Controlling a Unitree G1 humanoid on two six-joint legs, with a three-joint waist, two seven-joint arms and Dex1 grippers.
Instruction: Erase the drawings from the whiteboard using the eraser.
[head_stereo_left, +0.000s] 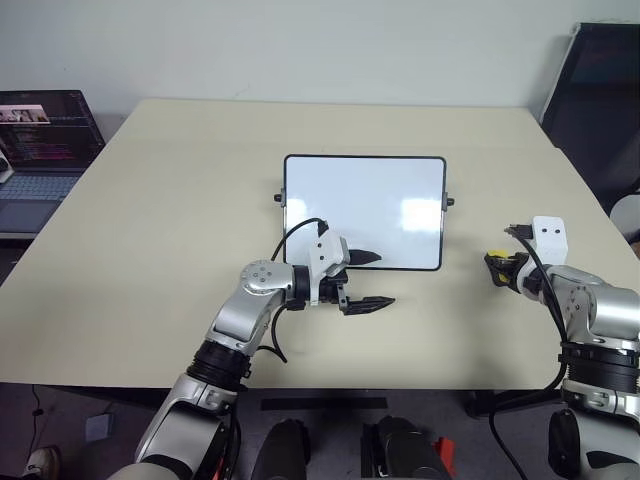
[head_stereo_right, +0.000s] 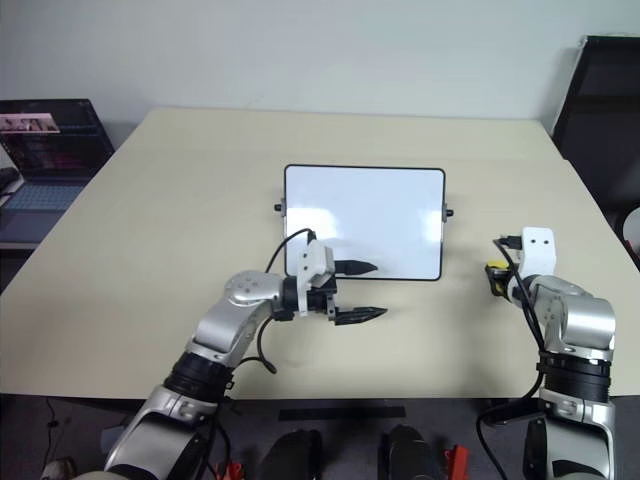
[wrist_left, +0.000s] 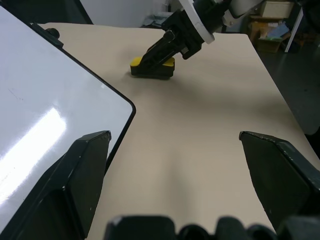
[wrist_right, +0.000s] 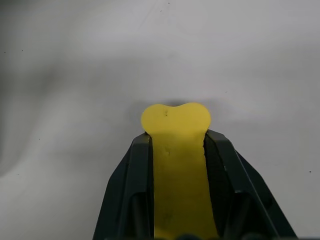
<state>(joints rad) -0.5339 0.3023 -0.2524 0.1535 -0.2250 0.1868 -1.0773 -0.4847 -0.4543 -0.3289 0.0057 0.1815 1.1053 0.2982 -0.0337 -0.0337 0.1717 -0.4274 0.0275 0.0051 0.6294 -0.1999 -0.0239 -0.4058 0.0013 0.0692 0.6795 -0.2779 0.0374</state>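
Note:
The whiteboard (head_stereo_left: 365, 200) stands tilted in the middle of the table, its face white with two glare patches. The drawings are hidden; my left gripper (head_stereo_left: 385, 280) hovers open over the board's near edge, pointing right, and its upper finger covers a bit of the lower left part. In the left wrist view the board's corner (wrist_left: 60, 115) lies beside its spread fingers (wrist_left: 90, 170). My right gripper (head_stereo_left: 497, 268) rests on the table to the right of the board, shut on the yellow eraser (wrist_right: 175, 150). The eraser (wrist_left: 136, 63) touches the tabletop.
The beige table (head_stereo_left: 180, 200) has wide bare room around the board. An open laptop (head_stereo_left: 40, 140) stands off the table's left edge. A dark panel (head_stereo_left: 600, 100) stands beyond the far right corner.

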